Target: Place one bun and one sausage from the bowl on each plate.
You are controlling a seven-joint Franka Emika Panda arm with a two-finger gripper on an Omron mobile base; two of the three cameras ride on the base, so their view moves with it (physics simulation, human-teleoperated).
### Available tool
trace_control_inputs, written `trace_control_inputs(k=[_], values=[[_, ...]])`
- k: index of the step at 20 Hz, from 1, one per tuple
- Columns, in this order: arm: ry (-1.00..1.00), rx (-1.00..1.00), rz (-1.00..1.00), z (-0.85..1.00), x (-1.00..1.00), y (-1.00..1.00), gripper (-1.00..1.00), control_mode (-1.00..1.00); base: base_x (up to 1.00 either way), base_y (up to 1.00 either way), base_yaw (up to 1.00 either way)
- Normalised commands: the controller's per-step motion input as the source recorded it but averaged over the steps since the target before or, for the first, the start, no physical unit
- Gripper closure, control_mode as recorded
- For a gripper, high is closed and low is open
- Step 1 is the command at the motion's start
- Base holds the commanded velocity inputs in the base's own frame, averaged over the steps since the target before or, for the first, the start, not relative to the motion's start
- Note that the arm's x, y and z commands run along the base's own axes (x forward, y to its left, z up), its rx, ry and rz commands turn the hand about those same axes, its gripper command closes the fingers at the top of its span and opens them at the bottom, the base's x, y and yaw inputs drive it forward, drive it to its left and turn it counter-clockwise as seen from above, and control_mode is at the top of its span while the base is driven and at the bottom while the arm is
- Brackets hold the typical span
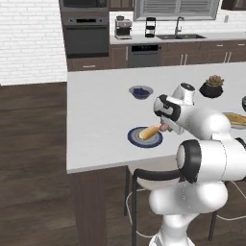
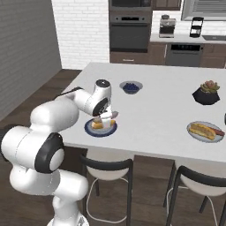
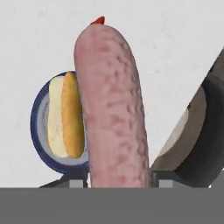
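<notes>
Gripper: the gripper [image 3: 118,186] is clenched on the sausage [image 3: 114,105], one dark finger at each side of its near end; it hangs just above the blue-rimmed plate [image 1: 145,138].
Sausage: pink and bumpy, sticking out from the gripper over the plate; from the right base camera it [image 2: 109,115] shows as a short pink piece above the plate's far side.
Bun: a split yellow bun [image 3: 65,116] lies on the blue-rimmed plate, just beside the sausage in the hand camera.
Blue-rimmed plate: near the front edge of the white desk [image 1: 96,110].
Second plate: a light grey plate [image 2: 205,131], well apart along the desk's front, carries a bun with a sausage in it.
Berry bowl: a small grey bowl of blue berries [image 1: 141,92] sits beyond the blue-rimmed plate.
Plant: a potted succulent [image 2: 206,92] stands near the second plate, farther back.
Stools: dark-framed stools [image 2: 108,176] stand under the desk's front edge.
</notes>
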Motion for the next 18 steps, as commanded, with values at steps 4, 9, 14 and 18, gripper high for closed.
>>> trace_control_inputs(k=[4,9,14,18], values=[[0.21,0.01,-0.49,-0.31,0.01,-0.21,1.0,-1.0,0.0,0.0,0.0],[0.06,0.13,-0.05,-0.36,0.27,0.06,1.0,-1.0,0.0,0.0,0.0],[0.1,0.03,-0.12,-0.33,0.61,0.39,1.0,-1.0,0.0,0.0,0.0],[0.11,-0.01,-0.12,-0.28,0.76,0.63,1.0,-1.0,0.0,0.0,0.0]])
